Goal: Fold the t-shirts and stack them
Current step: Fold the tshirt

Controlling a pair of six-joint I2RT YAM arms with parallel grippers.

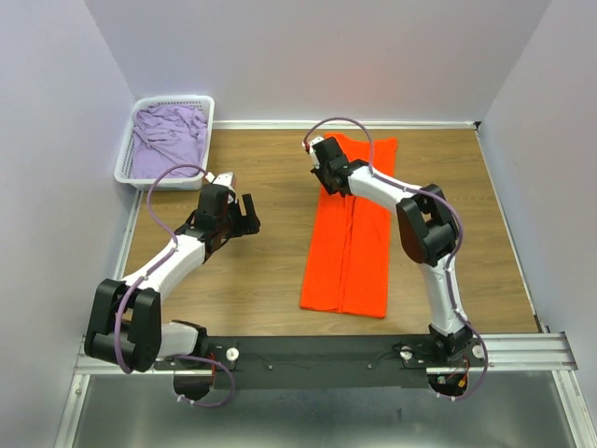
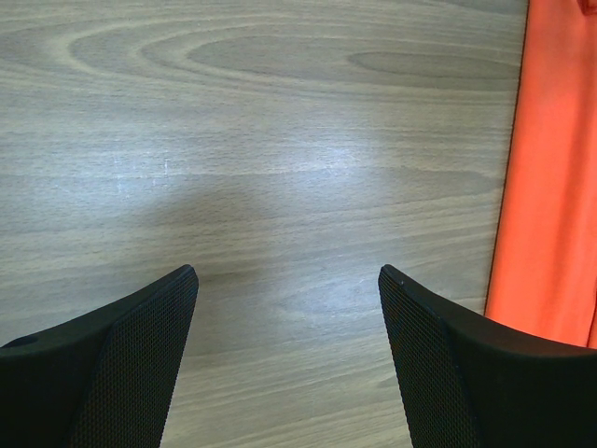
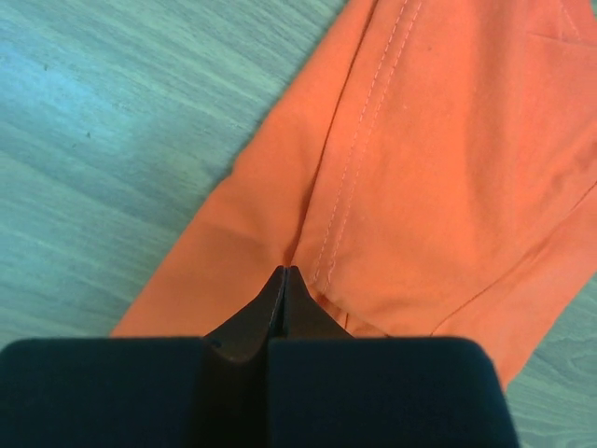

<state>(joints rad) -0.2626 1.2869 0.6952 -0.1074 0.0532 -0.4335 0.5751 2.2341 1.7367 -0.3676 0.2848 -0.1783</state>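
The orange t-shirt [image 1: 347, 252] lies folded into a long narrow strip on the wooden table, right of centre. My right gripper [image 1: 334, 185] is down on the strip's far left part, close to its left edge. In the right wrist view its jaws are shut [image 3: 287, 271] with a pucker of the orange cloth [image 3: 420, 168] running into the tips beside a stitched seam. The lilac t-shirt [image 1: 168, 135] sits crumpled in the basket. My left gripper [image 1: 250, 215] hovers over bare wood left of the strip, jaws wide open [image 2: 287, 273] and empty, the orange edge [image 2: 546, 187] to its right.
A white lattice basket [image 1: 126, 173] stands at the far left corner against the wall. Pale walls close off the back and both sides. Bare wood lies between the two arms and near the front rail [image 1: 326, 353].
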